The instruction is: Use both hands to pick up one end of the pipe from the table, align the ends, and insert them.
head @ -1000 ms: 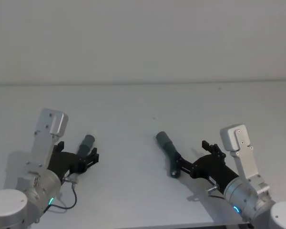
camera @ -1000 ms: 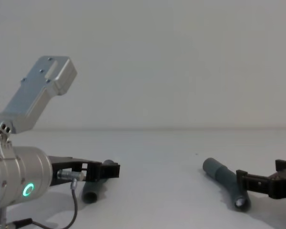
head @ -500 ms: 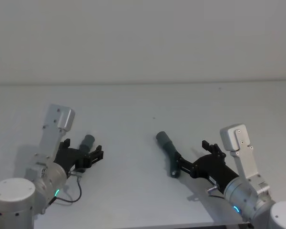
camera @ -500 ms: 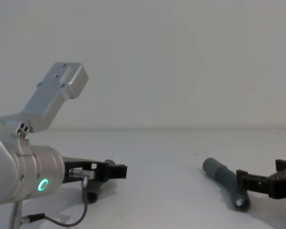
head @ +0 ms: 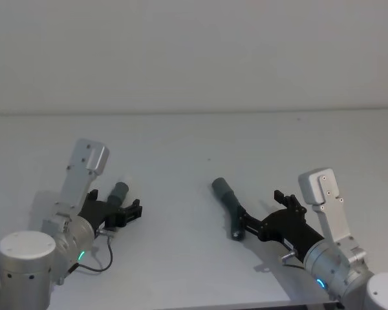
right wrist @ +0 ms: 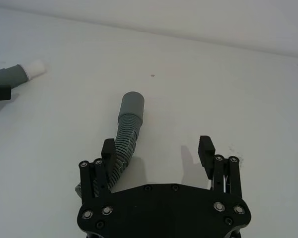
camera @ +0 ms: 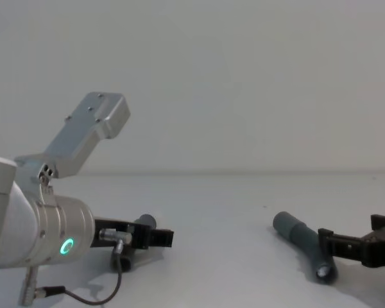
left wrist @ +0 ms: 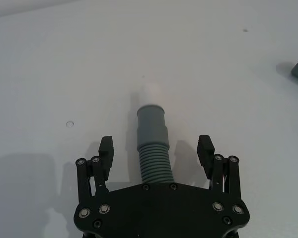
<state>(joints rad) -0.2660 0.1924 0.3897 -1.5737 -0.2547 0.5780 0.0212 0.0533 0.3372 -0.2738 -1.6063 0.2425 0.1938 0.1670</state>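
Both hose pieces lie flat on the table (head: 181, 142) near its front edge, well apart. Left gripper (left wrist: 156, 146): wide open, empty, straddling the plug-tipped hose (left wrist: 154, 158) about centred, so I judge it can close on the ribs here. Right gripper (right wrist: 157, 146): wide open, empty. The cuffed hose (right wrist: 129, 116) sits hard by one finger, so shift sideways to centre before closing.

White matte table (head: 194, 139), running back to the wall. Carries two ribbed dark grey pieces, well apart: left hose piece (head: 119, 192) at near left, white plug tip (left wrist: 151, 93) toward the far side; right hose piece (head: 227, 199) right of centre, slightly bent, grey cuff (right wrist: 131, 105) at its far end.
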